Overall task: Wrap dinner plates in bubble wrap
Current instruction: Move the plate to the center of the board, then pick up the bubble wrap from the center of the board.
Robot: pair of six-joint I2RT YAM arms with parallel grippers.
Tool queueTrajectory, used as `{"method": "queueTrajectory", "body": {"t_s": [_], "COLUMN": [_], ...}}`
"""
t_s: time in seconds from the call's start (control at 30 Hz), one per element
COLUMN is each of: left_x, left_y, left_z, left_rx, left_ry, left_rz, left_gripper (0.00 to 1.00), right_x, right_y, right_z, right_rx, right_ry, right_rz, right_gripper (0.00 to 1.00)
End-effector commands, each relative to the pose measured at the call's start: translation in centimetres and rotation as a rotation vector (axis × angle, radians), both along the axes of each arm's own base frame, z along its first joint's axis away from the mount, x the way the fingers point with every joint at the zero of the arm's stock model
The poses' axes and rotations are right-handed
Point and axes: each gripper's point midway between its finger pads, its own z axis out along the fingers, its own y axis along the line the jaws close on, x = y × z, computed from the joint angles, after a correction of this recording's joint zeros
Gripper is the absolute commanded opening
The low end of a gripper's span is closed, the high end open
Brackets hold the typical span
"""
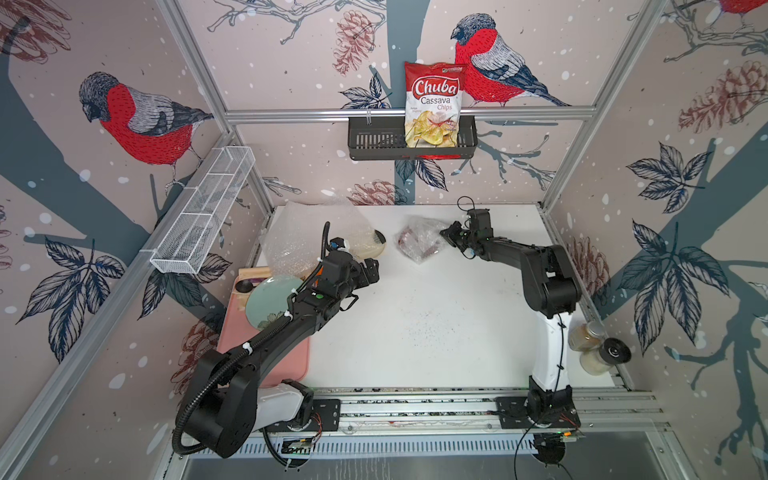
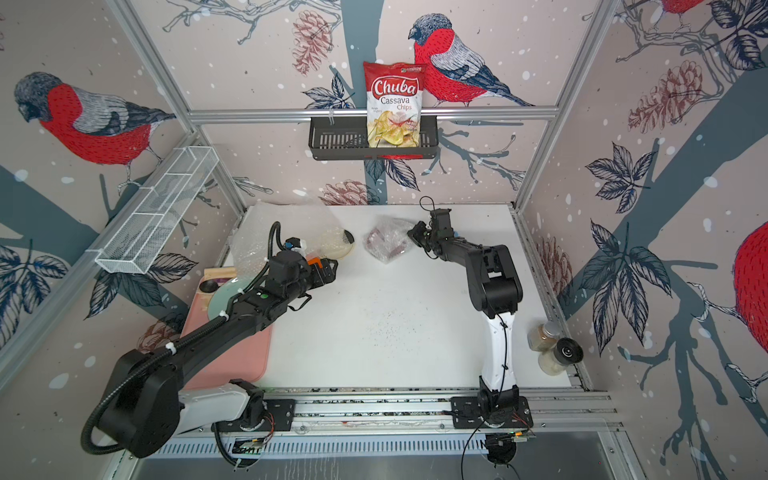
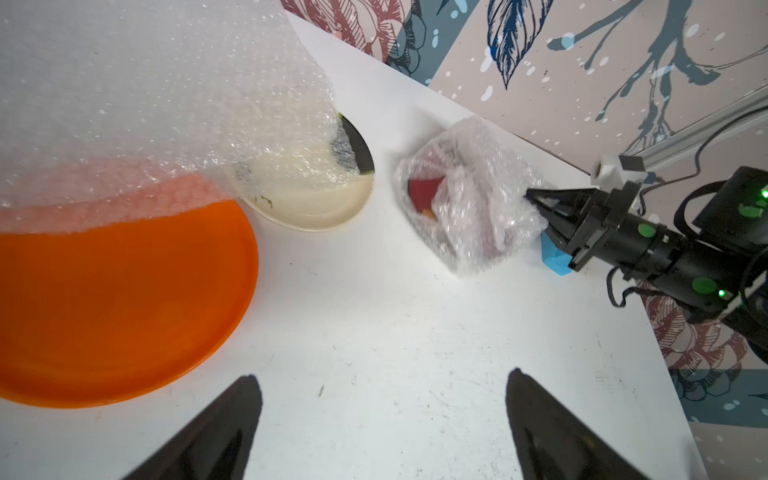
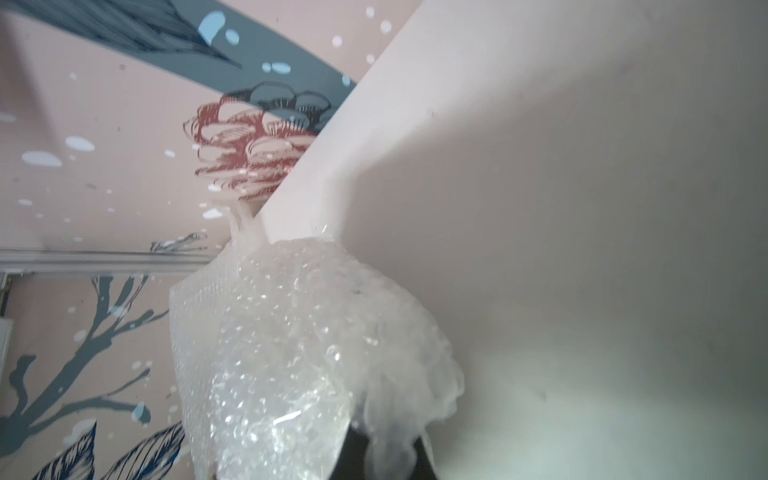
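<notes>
Nearest, back along the arm from the left gripper (image 3: 382, 395), a pink tray (image 1: 286, 361) holds a pale green plate (image 1: 266, 303), partly hidden by the arm. Well behind the right gripper (image 3: 534, 199), near that arm's base, two spice jars (image 1: 590, 338) sit on the white table (image 1: 436, 324).

The left gripper's fingers (image 3: 232, 428) are spread wide over bare table, holding and touching nothing. Just ahead of one fingertip, but apart from it, lies the orange plate (image 3: 116, 299). Its far part is under a loose bubble wrap sheet (image 3: 145, 104). Beyond it the cream plate (image 3: 316, 208) with the dark rim rests flat, and the same sheet is draped over its far half.

Farther ahead, between the two grippers, sits a crumpled bubble wrap bundle (image 3: 478, 195), with the dark red plate (image 3: 424, 193) showing through a gap. The right gripper's fingers are closed, pinching the bundle's plastic on the side facing that arm. In the right wrist view the plastic bunches straight out from the fingertips.

Farthest, high on the back wall beyond both grippers, a black basket (image 1: 374, 141) holds a bag of cassava chips (image 1: 433, 104).
</notes>
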Motion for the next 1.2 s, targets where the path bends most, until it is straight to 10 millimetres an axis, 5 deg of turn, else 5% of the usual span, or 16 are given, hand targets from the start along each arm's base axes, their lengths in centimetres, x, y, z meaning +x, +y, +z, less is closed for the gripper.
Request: {"method": "queueTrajectory", "body": {"t_s": [0.0,0.17,0.3,0.37,0.57,0.73,0.9,1.07,1.17], "left_x": [0.4,0.8,1.8,2.4,6.2,10.4,14.0,14.2,14.4], "left_y": [0.7,0.4,0.4,0.4,0.1,0.8,1.2,5.0,6.0], "left_z": [-1.2,-3.1,-4.7,-5.2,-5.6,-7.9,-9.4,-7.5,-6.5], "left_rx": [0.028,0.019,0.027,0.032,0.094,0.229,0.359,0.387,0.412], "left_ry": [0.051,0.114,0.181,0.198,0.221,0.3,0.344,0.342,0.301], "left_rz": [0.036,0.039,0.064,0.082,0.092,0.085,0.071,0.199,0.164], "left_gripper": [0.96,0.96,0.96,0.96,0.96,0.86,0.79,0.96,0.96], "right_x": [3.2,5.2,3.3,1.7,-5.2,-10.8,-14.4,-16.2,-16.6], "right_y": [-0.5,-0.7,-0.9,-0.9,-2.8,-6.3,-7.0,-9.2,-10.4], "right_z": [-0.8,-1.5,2.7,5.4,11.1,13.4,13.2,13.3,13.3], "right_rx": [-0.018,-0.069,-0.154,-0.225,-0.561,-0.825,-0.544,-0.45,-0.457], "right_ry": [0.001,-0.002,-0.124,-0.203,-0.42,-0.425,-0.428,-0.431,-0.433], "right_rz": [-0.074,-0.116,-0.103,-0.098,-0.188,-0.316,-0.149,-0.174,-0.233], "right_gripper": [0.04,0.39,0.65,0.97,0.99,0.99,0.99,0.99,0.99]}}
